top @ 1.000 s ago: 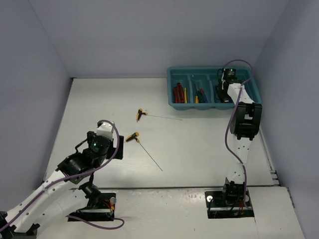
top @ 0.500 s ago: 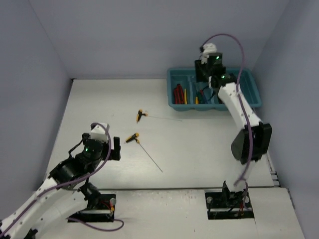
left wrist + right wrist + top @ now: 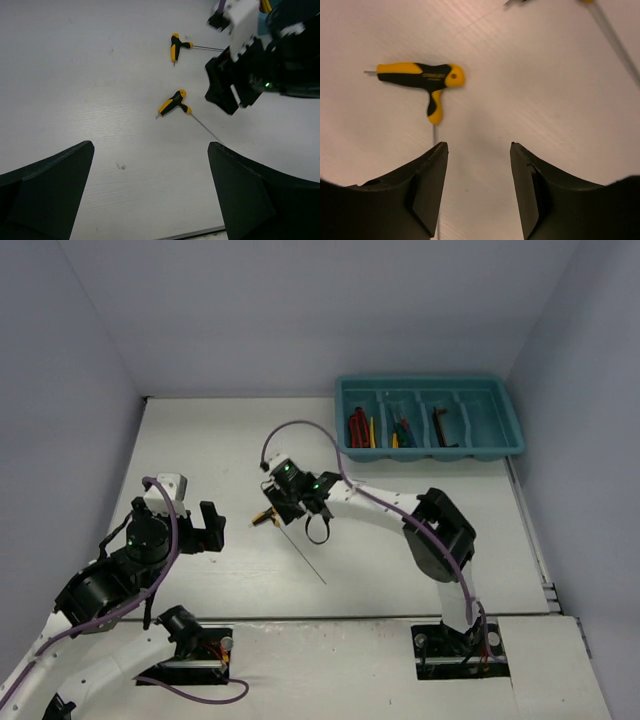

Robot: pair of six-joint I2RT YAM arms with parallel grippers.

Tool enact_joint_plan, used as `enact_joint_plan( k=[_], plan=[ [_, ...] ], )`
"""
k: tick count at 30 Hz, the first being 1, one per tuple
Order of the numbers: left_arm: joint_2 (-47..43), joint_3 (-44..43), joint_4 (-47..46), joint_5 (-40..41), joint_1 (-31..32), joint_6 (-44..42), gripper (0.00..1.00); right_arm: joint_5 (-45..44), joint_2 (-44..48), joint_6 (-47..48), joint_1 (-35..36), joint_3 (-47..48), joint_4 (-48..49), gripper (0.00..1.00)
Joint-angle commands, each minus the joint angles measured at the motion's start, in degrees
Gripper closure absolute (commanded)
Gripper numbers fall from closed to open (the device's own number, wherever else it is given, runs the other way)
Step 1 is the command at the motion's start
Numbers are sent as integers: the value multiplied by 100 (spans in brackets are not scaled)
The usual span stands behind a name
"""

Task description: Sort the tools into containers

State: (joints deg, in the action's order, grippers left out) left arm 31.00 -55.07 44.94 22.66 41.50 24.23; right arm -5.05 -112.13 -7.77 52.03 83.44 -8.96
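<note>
A long teal plastic tray (image 3: 430, 453) with four compartments sits at the table's far right corner, close to the right wall. Red-handled pliers (image 3: 357, 426) lie in its leftmost compartment, screwdrivers (image 3: 403, 430) in the next, and a dark hex key (image 3: 441, 426) in the third.

Well left of the tray, on open white tabletop (image 3: 396, 553), lie two yellow-and-black T-handles, a farther one (image 3: 177, 46) and a nearer one (image 3: 173, 104), apart from each other. The right gripper (image 3: 477, 147) hangs beside them, released, nothing between its fingers. The left gripper (image 3: 150, 147), farthest from the tray, hovers spread wide and empty-handed.
</note>
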Motion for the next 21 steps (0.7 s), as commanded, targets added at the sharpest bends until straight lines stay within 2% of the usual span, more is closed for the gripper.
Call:
enact_joint_plan(
  k=[1,9,13,14,19,21],
  plan=[
    [10,-247,183,86,-39,-53,3,-203,-249,-530,368,259,477,50],
    [-171,-258,416,88,-38,-59,3,-121,-1002,-680,596,479,609,51],
    [-276,-232,479,120,-42,-46,3,-137,-1263,-708,632,582,653,55],
    [-288,-232,489,126,-38,-39,3,-138,-1290,-708,634,605,658,58],
    [-304,-232,481,152,-45,-23,3,-274,-1253,-659,641,567,658,86],
    [-279,-232,476,173,-40,-6,2,-493,-941,-470,614,493,654,99]
  ],
)
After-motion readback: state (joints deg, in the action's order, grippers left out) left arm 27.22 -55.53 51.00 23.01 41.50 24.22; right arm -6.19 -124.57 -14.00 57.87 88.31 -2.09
